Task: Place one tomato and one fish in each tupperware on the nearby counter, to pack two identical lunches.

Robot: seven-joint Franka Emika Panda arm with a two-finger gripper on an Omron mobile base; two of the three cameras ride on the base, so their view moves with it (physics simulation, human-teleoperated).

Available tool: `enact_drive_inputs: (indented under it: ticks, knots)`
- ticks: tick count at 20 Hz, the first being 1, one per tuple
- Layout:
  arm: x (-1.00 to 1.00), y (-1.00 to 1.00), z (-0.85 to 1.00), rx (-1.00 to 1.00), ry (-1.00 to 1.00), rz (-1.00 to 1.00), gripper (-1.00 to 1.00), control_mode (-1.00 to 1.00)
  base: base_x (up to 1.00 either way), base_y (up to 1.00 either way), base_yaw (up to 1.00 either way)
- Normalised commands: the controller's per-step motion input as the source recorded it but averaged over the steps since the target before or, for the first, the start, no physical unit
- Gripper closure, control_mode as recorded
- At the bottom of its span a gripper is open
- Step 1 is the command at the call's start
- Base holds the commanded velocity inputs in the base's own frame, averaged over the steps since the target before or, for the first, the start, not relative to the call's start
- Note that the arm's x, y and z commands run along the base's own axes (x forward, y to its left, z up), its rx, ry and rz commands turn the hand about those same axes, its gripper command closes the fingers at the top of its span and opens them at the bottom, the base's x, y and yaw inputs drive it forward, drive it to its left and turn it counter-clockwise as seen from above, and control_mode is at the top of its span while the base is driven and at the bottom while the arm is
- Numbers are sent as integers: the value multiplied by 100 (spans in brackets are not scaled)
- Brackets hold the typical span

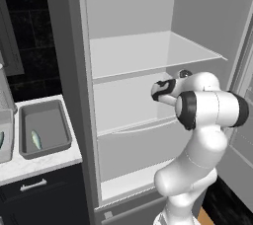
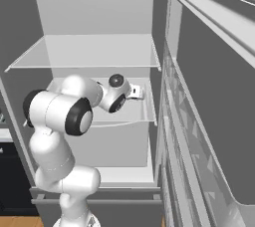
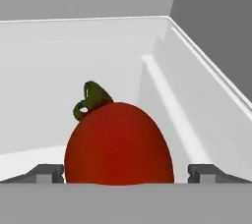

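Observation:
A red tomato (image 3: 118, 144) with a green stem lies on a pale fridge shelf, right in front of my hand. My gripper (image 3: 125, 175) is open, with one fingertip (image 3: 49, 173) on each side of the tomato and a small gap to each. In the left base view my hand (image 1: 163, 90) reaches into the fridge at the middle shelf. On the counter (image 1: 47, 164) to the left stands a grey tupperware (image 1: 47, 151) with a fish (image 1: 35, 140) in it. A second tupperware (image 1: 6, 145) is cut off by the left edge, with a bit of fish (image 1: 1, 139) showing.
The fridge stands open with several pale shelves (image 1: 143, 54). Its door (image 2: 209, 121) hangs open close on the right. The fridge's grey side wall (image 1: 69, 71) stands between the shelves and the counter. Dark drawers with a silver handle (image 1: 33, 185) sit under the counter.

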Motion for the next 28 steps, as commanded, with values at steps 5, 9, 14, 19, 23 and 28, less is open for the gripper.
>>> enact_drive_inputs:
  ticks: [5, 9, 14, 19, 23, 28]
  knots:
    - [10, -5, -32, 0, 0, 0, 100, -100, 0, 0, 0]
    - [0, 0, -31, 0, -2, 0, 100, -100, 0, 0, 0]
    - [-20, 12, -3, 0, -7, 0, 100, -100, 0, 0, 0]
    - [-75, 20, 31, -2, -9, 0, 100, -100, 0, 0, 0]
    - [-100, 5, 83, 0, -1, 0, 100, -100, 0, 0, 0]
    - [-100, 8, 100, -1, 0, 3, 100, -100, 0, 0, 0]
